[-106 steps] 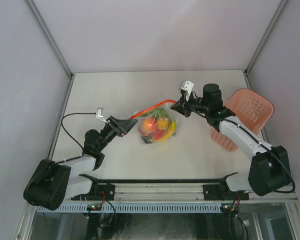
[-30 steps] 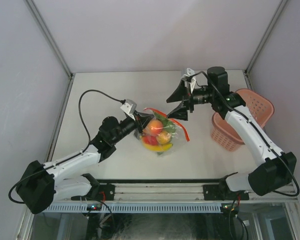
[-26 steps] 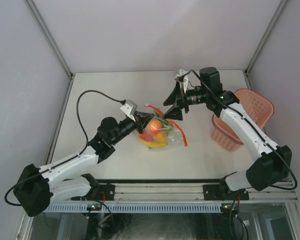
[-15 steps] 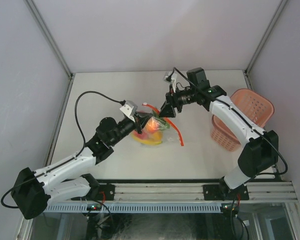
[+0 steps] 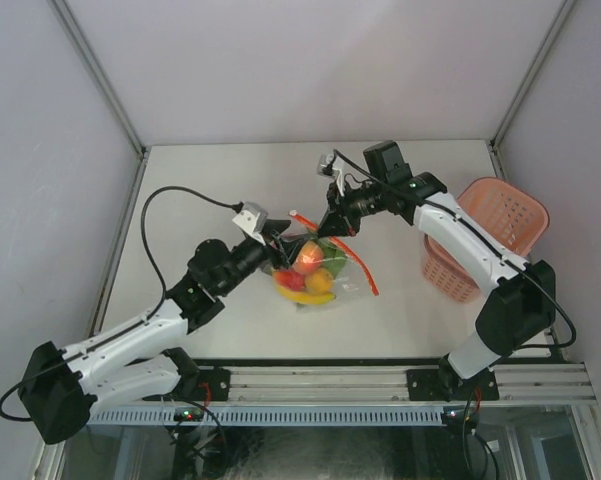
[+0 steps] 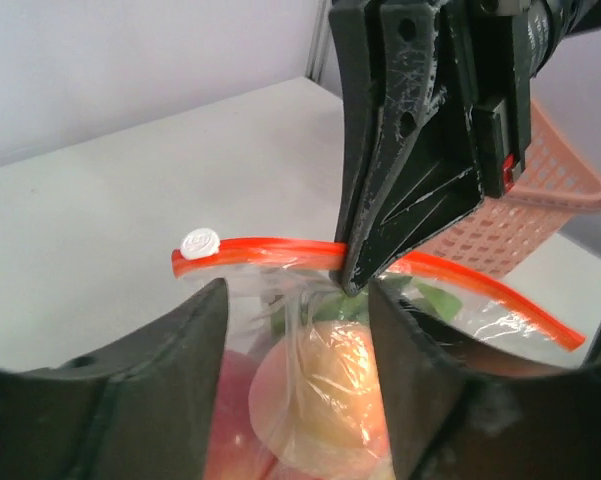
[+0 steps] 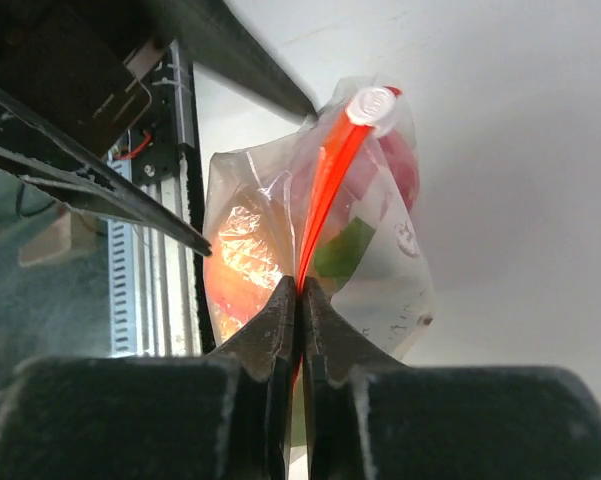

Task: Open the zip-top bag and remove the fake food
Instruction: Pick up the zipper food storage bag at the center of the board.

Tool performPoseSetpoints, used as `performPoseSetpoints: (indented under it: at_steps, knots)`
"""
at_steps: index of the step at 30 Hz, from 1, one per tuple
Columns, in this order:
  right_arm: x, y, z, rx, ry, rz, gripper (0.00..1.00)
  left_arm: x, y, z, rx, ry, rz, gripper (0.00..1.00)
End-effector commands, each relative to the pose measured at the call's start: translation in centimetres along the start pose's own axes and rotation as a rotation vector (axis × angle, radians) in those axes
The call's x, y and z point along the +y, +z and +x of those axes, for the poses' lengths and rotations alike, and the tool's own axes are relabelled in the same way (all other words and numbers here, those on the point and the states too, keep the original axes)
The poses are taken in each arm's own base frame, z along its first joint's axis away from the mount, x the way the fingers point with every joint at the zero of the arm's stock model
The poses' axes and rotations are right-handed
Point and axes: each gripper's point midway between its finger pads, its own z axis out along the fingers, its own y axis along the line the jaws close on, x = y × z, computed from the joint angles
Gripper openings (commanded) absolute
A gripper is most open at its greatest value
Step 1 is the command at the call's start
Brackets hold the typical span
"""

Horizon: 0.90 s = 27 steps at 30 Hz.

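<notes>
The zip-top bag is near the middle of the table, a little toward the near edge, between the two arms and well apart from the pink basket at the right edge. Its top edge is held up, and whether its bottom rests on the table I cannot tell.

The right gripper has its jaws pressed fully together on the red-orange zipper strip, partway along it and away from the small white round tab at its end. The left gripper has its jaws partly apart in front of one face of the upper bag just below the strip. It has hold of nothing, and I cannot tell whether the fingers touch the film.

The bag looks thin, soft and crinkly, so it should fold and slip rather than resist. The strip is the stiffest part and the sound place to grip. To open it, each gripper likely needs its own lip of the strip or the film just under it, pulled apart.

The fake food inside looks like light, hard, smooth plastic. The round fruits may roll once free, and the banana at the bottom offers an easier grip across its narrow body.
</notes>
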Motion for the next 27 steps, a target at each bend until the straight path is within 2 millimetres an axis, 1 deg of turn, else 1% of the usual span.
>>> performPoseSetpoints:
  at_steps: [1, 3, 5, 6, 7, 9, 11, 13, 17, 20, 23, 27]
  knots:
    - [1.9, -2.1, -2.4, -0.070, -0.257, -0.062, 0.00, 0.3, -1.8, -2.2, -0.120, -0.066, -0.031, 0.75]
    - [2.1, -3.0, -3.0, -0.108, -0.360, -0.071, 0.00, 0.7, -3.1, -1.6, -0.135, -0.101, -0.039, 0.87]
    - [2.2, -3.6, -3.3, -0.138, -0.458, -0.078, 0.00, 0.9, -4.5, -1.4, -0.174, -0.128, -0.034, 0.95]
    - [2.2, -3.7, -3.1, -0.150, -0.508, -0.087, 0.00, 1.0, -5.3, -1.8, -0.208, -0.142, -0.026, 0.98]
    - [2.4, -3.8, -2.9, -0.156, -0.575, -0.097, 0.00, 1.1, -5.8, -1.7, -0.228, -0.155, -0.019, 1.00]
    - [2.6, -3.9, -2.8, -0.171, -0.698, -0.105, 0.00, 1.3, -6.6, -2.0, -0.262, -0.178, 0.008, 1.00]
    - [3.0, -4.1, -3.2, -0.196, -0.772, -0.116, 0.00, 1.4, -7.0, -2.4, -0.284, -0.195, 0.035, 1.00]
    - [3.2, -4.2, -3.7, -0.215, -0.804, -0.119, 0.00, 1.3, -7.2, -3.2, -0.312, -0.189, 0.059, 1.00]
    - [3.3, -4.4, -4.6, -0.245, -0.817, -0.105, 0.00, 0.1, -6.7, -5.0, -0.359, -0.134, 0.131, 1.00]
    - [3.0, -4.3, -4.9, -0.257, -0.794, -0.092, 0.00, -0.9, -5.7, -6.0, -0.360, -0.112, 0.196, 1.00]
    - [2.7, -4.2, -5.1, -0.271, -0.752, -0.082, 0.00, -1.5, -4.2, -5.9, -0.321, -0.109, 0.240, 1.00]
    - [3.0, -4.2, -5.1, -0.279, -0.753, -0.090, 0.00, -0.4, -2.3, -4.8, -0.288, -0.085, 0.186, 1.00]
